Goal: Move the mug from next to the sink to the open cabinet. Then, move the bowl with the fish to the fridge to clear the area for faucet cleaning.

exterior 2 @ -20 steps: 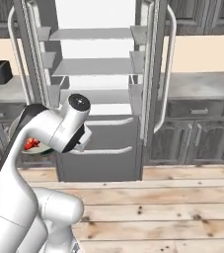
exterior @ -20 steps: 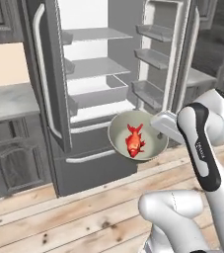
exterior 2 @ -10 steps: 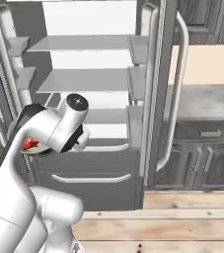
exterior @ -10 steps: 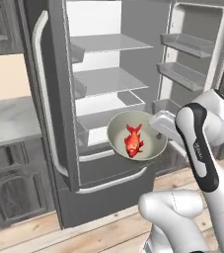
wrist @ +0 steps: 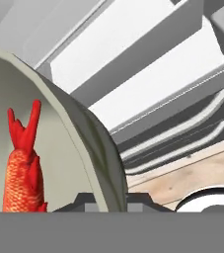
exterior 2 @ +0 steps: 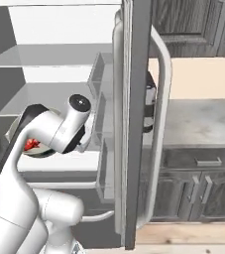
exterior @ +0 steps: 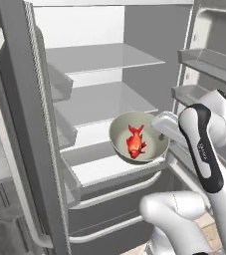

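The pale bowl (exterior: 149,149) hangs level in front of the open fridge (exterior: 99,102), just above and before its lowest white shelf. A red-orange fish (exterior: 136,141) lies inside the bowl. My gripper (exterior: 160,130) is shut on the bowl's right rim. In the hand view the bowl's wall (wrist: 84,133) runs down between the two fingertips (wrist: 84,200), with the fish (wrist: 22,168) on the left. From the right base view the arm hides most of the bowl (exterior 2: 39,151). The mug, sink, open cabinet and faucet are out of view.
The fridge's left door (exterior: 20,149) stands open close on the left; the right door with clear bins (exterior: 204,64) is beside my arm. The freezer drawer (exterior: 109,214) lies below. A grey counter (exterior 2: 198,119) and base cabinets (exterior 2: 183,193) sit right of the fridge.
The base has driven closer to the fridge, so the shelves loom larger and fill both base views. The bowl with the fish stays held in the gripper.
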